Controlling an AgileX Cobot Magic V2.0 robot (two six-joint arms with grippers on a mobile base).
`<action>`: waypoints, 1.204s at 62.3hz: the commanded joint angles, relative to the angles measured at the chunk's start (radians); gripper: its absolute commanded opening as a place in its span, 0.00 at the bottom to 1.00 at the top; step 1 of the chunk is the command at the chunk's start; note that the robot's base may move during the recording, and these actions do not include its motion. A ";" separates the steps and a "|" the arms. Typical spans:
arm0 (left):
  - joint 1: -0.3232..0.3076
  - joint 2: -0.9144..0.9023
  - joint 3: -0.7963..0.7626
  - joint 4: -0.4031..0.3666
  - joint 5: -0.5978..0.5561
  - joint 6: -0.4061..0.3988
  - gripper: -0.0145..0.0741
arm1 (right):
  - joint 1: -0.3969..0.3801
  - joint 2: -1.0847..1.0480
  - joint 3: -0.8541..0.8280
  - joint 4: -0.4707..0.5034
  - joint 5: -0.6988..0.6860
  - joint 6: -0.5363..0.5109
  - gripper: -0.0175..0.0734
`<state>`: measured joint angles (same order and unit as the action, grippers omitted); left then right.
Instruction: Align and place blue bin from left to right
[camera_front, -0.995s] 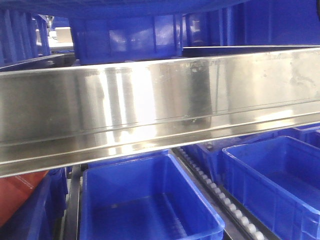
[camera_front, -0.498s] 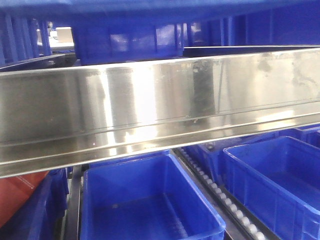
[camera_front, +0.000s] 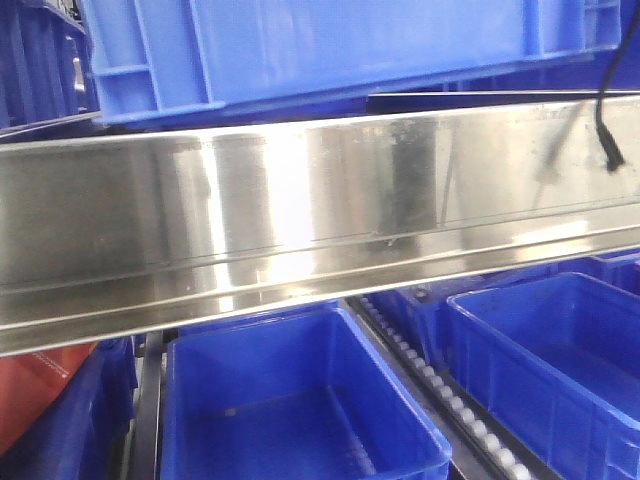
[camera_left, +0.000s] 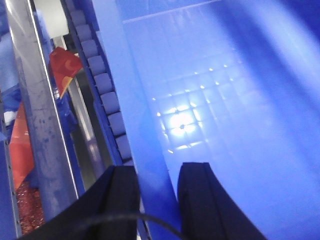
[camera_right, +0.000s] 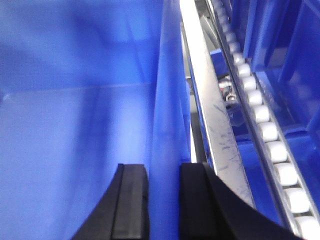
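The left gripper (camera_left: 156, 175) pinches one blue bin (camera_front: 330, 45) wall, the right gripper (camera_right: 162, 172) another. The bin is at twelve o'clock above the steel rail (camera_front: 320, 220).

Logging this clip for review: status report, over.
Left gripper, right gripper clamped on blue bin walls. Bin aloft above steel rail. Black cable hangs beside it.

The left hand (camera_left: 158, 186), its thin cable (camera_left: 150, 219) and the right hand (camera_right: 164, 196) are black.
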<state>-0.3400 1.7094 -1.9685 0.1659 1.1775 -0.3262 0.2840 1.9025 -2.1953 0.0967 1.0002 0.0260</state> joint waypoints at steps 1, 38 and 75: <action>-0.008 -0.013 -0.011 0.028 -0.044 0.031 0.21 | -0.022 -0.010 -0.014 -0.039 -0.119 -0.018 0.12; -0.008 -0.130 -0.011 0.026 -0.014 0.031 0.84 | -0.024 -0.082 -0.014 -0.033 -0.055 -0.018 0.81; -0.008 -0.505 0.212 0.144 -0.028 0.053 0.17 | -0.024 -0.400 0.192 -0.041 0.049 -0.018 0.11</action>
<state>-0.3425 1.2646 -1.8233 0.2809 1.1916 -0.2811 0.2624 1.5631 -2.0716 0.0721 1.0996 0.0177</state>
